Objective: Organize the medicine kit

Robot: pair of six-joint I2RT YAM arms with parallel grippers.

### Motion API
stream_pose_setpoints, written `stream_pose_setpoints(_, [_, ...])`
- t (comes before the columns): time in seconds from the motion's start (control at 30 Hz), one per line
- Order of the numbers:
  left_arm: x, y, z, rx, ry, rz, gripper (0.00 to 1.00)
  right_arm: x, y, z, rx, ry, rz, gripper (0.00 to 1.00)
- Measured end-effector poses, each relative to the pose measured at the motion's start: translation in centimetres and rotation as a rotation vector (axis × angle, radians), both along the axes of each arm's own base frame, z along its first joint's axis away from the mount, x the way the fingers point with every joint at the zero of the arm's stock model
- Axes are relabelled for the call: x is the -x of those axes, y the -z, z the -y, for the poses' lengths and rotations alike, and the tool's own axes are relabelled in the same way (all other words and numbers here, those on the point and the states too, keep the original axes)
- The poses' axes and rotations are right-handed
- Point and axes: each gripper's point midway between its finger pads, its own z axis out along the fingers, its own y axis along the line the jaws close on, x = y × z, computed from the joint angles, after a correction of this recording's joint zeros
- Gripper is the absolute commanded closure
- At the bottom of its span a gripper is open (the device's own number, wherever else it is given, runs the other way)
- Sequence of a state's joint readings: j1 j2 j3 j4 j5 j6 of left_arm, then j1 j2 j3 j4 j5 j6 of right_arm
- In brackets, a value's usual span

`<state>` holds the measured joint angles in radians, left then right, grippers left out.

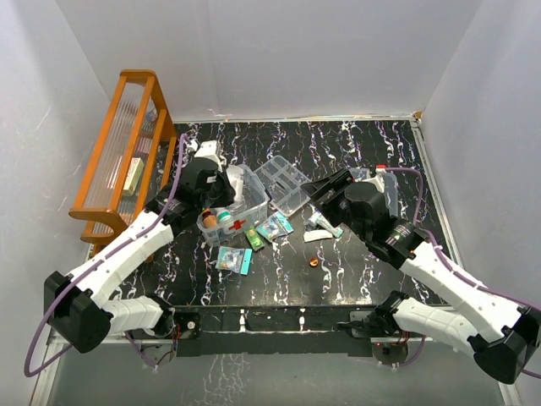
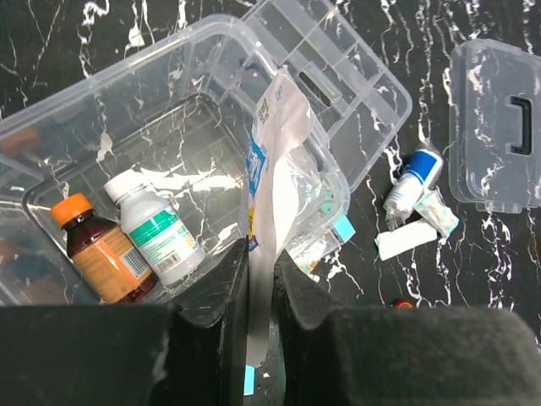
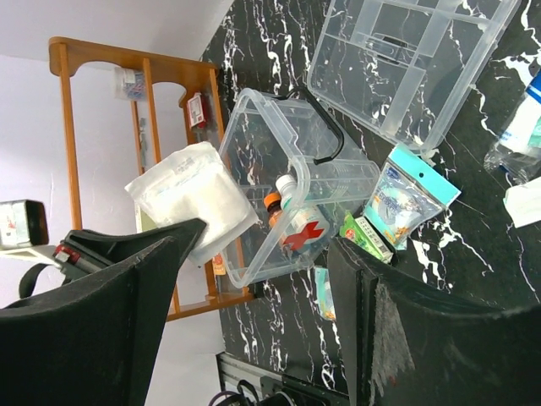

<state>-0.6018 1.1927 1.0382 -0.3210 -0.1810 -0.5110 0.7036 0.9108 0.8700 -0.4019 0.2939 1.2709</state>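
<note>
The medicine kit's clear box [image 1: 239,222] with a red cross [image 3: 303,235] stands left of centre; inside are an orange-capped brown bottle [image 2: 100,256] and a white bottle with a green label [image 2: 154,234]. My left gripper [image 2: 262,254] is shut on a white pouch [image 2: 272,169], which hangs over the back part of the box. The clear divided tray [image 1: 283,182] lies just right of the box. The clear lid with a dark handle [image 2: 499,127] lies to the right. My right gripper [image 3: 266,241] hovers open right of the tray, with nothing between its fingers.
Teal packets [image 1: 275,227] and a green box [image 1: 255,239] lie in front of the kit box. A blue-capped bottle [image 2: 416,176], a white tube [image 1: 321,224] and a small orange item [image 1: 314,262] lie mid-table. The orange slatted rack [image 1: 127,152] stands along the left wall.
</note>
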Motion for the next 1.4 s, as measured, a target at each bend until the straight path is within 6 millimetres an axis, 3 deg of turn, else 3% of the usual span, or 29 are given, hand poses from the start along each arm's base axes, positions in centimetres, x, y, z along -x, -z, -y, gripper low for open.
stream_pose_setpoints(0.17, [-1.1,2.8,0.6,-0.007,-0.041,-0.065,0.92,0.1,0.4,0.0,0.002,0.003,-0.015,0.35])
stream_pose_setpoints(0.33, [-2.7,7.9,1.8,-0.044,-0.062,-0.163,0.93,0.0,1.4,-0.4,0.023,-0.013,-0.041,0.37])
stream_pose_setpoints(0.43, [-2.8,9.9,2.0,-0.055,-0.075,-0.210,0.93,0.1,2.2,-0.7,0.047,-0.030,-0.064,0.37])
stream_pose_setpoints(0.67, [-3.0,10.5,2.9,0.029,-0.139,-0.254,0.86,0.1,2.7,-0.9,0.073,-0.052,-0.078,0.37])
stream_pose_setpoints(0.87, [-3.0,12.8,3.7,0.077,-0.204,-0.348,0.84,0.2,2.6,-1.1,0.073,-0.066,-0.076,0.37])
stream_pose_setpoints(0.93, [-3.0,13.2,3.7,0.081,-0.219,-0.361,0.79,0.2,2.6,-1.1,0.073,-0.066,-0.075,0.37])
stream_pose_setpoints(1.1, [-3.0,13.3,3.6,0.080,-0.227,-0.364,0.54,0.3,2.1,-1.0,0.065,-0.066,-0.064,0.37])
stream_pose_setpoints(1.4, [-2.7,13.9,1.9,-0.011,-0.244,-0.355,0.30,0.3,2.0,-1.0,0.064,-0.067,-0.060,0.37])
